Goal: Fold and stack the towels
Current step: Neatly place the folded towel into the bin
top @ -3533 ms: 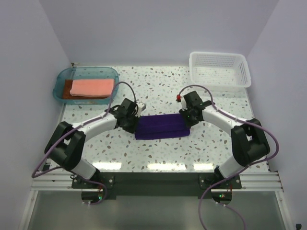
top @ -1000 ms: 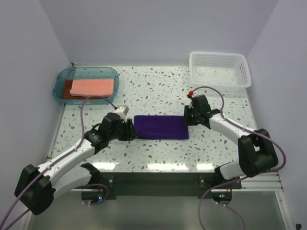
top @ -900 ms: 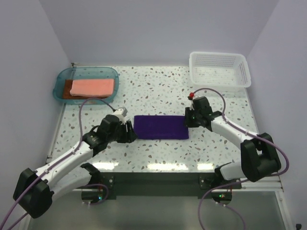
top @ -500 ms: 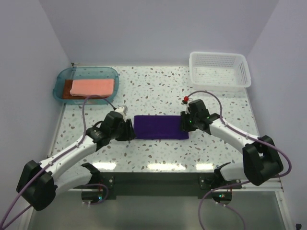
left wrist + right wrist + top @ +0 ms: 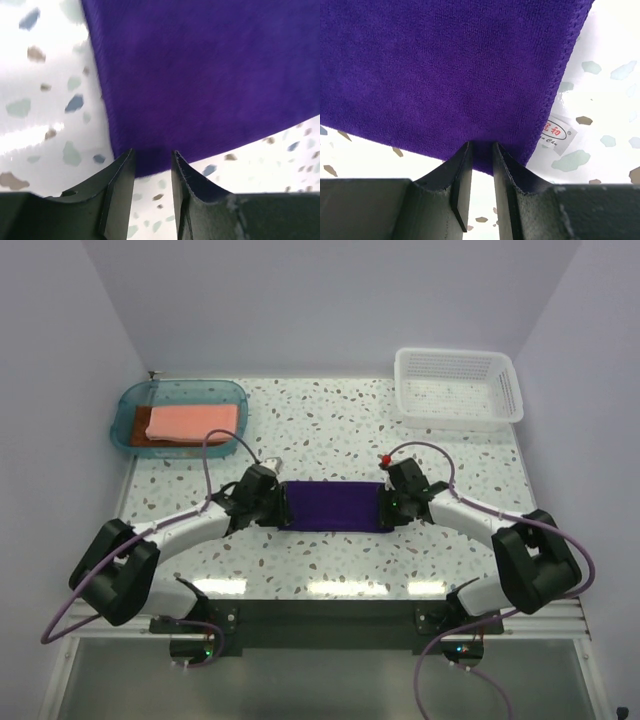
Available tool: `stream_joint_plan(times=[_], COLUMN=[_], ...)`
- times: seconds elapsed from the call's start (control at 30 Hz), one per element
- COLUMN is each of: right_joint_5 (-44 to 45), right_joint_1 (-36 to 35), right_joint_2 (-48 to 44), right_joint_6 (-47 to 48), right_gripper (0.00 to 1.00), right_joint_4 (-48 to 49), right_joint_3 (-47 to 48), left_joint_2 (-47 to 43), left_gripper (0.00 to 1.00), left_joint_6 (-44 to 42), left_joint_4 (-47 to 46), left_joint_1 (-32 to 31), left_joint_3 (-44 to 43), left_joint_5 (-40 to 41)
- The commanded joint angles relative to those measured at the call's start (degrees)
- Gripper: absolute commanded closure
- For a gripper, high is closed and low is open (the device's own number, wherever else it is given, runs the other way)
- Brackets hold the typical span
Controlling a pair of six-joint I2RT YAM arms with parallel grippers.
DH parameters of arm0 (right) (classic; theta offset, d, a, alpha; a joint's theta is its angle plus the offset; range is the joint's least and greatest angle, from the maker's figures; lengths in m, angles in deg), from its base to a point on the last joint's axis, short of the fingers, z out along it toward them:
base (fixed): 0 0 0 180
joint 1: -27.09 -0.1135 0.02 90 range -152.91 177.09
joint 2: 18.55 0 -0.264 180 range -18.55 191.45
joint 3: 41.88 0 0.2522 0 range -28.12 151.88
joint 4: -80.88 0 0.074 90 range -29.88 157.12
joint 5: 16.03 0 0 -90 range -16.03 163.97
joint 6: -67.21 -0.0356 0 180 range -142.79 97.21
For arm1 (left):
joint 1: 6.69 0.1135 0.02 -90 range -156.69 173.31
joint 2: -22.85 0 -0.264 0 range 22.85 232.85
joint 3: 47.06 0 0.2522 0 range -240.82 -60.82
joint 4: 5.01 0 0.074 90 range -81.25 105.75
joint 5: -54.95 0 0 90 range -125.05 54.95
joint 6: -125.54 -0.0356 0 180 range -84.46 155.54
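Note:
The deep purple towel (image 5: 333, 506) lies folded into a flat strip at the middle of the table. My left gripper (image 5: 279, 502) is at its left end. In the left wrist view the gripper (image 5: 152, 152) is narrowly open, with a corner of the towel (image 5: 200, 75) between its tips. My right gripper (image 5: 386, 505) is at the right end. In the right wrist view it (image 5: 481, 145) is narrowly open at the towel's edge (image 5: 445, 65), next to a white label (image 5: 555, 134). The salmon pink towel (image 5: 193, 422) lies folded on the rust brown towel (image 5: 140, 428).
The teal tray (image 5: 128, 400) holding the two folded towels stands at the back left. The white mesh basket (image 5: 458, 418) stands at the back right. Cables loop above both wrists.
Both grippers had let go and drawn back from the purple towel. Over the last second they have moved in again onto its two ends. The towel lies flatter than 3.5 s ago.

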Motion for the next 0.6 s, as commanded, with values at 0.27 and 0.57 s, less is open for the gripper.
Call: stream_joint_plan(times=[0.27,0.57], right_joint_5=[10.92,7.77], right_joint_1=[0.06,-2.48], right_joint_2=[1.13,-5.02], right_joint_6=[-2.19,2.21], right_gripper=[0.73,0.57], right_joint_4=[-3.27,-8.55], right_joint_3=[2.02,9.13], left_joint_2=[-1.11,-8.05], left_gripper=[0.56,0.26], left_joint_6=[1.87,-0.76], left_joint_4=[-1.48,11.18], left_joint_1=[-0.37,1.03], left_joint_3=[4.71,-5.31], left_joint_5=[1.82,9.12])
